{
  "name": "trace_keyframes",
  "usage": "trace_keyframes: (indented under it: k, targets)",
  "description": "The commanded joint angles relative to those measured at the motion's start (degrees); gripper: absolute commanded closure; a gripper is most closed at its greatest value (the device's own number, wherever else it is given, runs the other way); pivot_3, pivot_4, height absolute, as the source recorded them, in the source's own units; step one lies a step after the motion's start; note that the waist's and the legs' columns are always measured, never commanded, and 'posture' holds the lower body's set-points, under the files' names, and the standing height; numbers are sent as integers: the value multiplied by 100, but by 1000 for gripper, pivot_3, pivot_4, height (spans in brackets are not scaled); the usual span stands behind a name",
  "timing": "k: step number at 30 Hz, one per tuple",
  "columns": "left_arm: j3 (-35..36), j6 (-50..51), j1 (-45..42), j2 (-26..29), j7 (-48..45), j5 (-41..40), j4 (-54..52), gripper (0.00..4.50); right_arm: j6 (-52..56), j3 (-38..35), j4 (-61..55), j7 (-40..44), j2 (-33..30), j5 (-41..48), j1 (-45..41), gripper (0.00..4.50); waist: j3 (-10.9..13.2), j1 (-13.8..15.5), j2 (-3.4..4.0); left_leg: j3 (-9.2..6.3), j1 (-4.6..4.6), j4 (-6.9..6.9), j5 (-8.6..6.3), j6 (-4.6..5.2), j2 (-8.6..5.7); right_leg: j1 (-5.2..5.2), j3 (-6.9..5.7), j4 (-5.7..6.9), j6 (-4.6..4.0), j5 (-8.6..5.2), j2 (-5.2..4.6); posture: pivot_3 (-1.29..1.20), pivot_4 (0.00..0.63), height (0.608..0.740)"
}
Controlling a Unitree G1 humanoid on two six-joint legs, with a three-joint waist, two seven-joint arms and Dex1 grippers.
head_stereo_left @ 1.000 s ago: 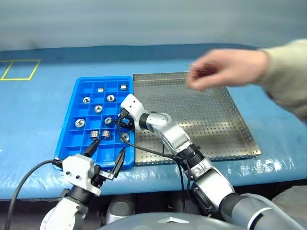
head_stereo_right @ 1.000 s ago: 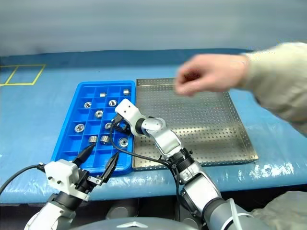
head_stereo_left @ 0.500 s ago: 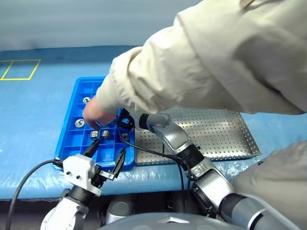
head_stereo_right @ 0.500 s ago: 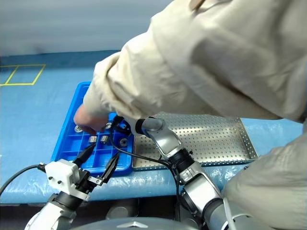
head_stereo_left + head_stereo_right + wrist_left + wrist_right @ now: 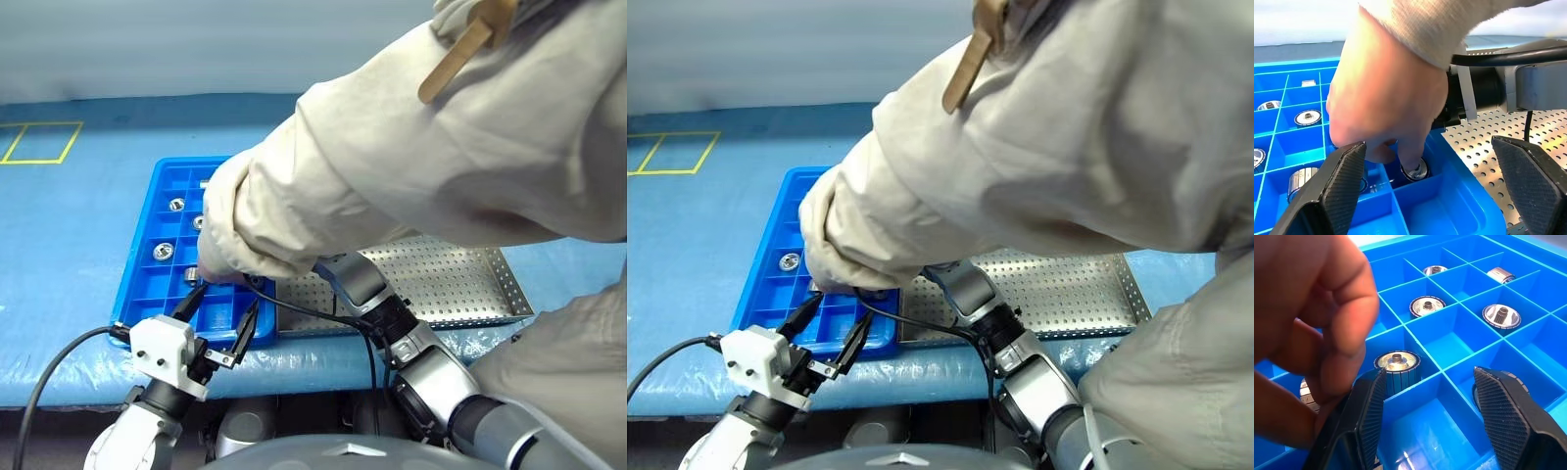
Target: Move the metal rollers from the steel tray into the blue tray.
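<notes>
- Hazard, contact: person's hand (image 5: 1386,103) reaches into the blue tray (image 5: 137,279) at its near edge, fingertip pressed on one roller (image 5: 1415,170); any closing or advance by either arm risks pinching that hand.
- Hazard, disturbance: hand may shift or lift the metal rollers (image 5: 1426,305) already sorted, leaving the count in the compartments uncertain.
- Hazard, view: sleeve (image 5: 421,157) covers most of both trays from the head camera, so a reach now would go in blind.
- Left gripper (image 5: 221,311): fingers spread wide, empty, over the blue tray's near edge.
- Right gripper (image 5: 1430,406): fingers parted, nothing between them, above an empty compartment beside a roller (image 5: 1397,363).
- Steel tray (image 5: 460,284): visible near-right part bare.
- Change: a second ago the hand was above the steel tray's far edge; it now sits in the blue tray. Both grippers are unmoved.
</notes>
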Motion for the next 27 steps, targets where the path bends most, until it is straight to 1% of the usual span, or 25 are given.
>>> trace_keyframes:
  k: [1,27]
  targets:
    - [-36,-23,-6,1,3,-5,-213,0,44,-16,-84,22,0,-6,31,1489,0,-3,0,0,0,0,0,0,0,0,0,0,0,0,0,425,150,740]
    - [-49,40,-43,20,16,-24,-253,0,49,4,-109,57,35,-35,67,1489,1,-3,1,-1,0,-3,0,0,0,0,-1,-1,0,-2,0,428,150,740]
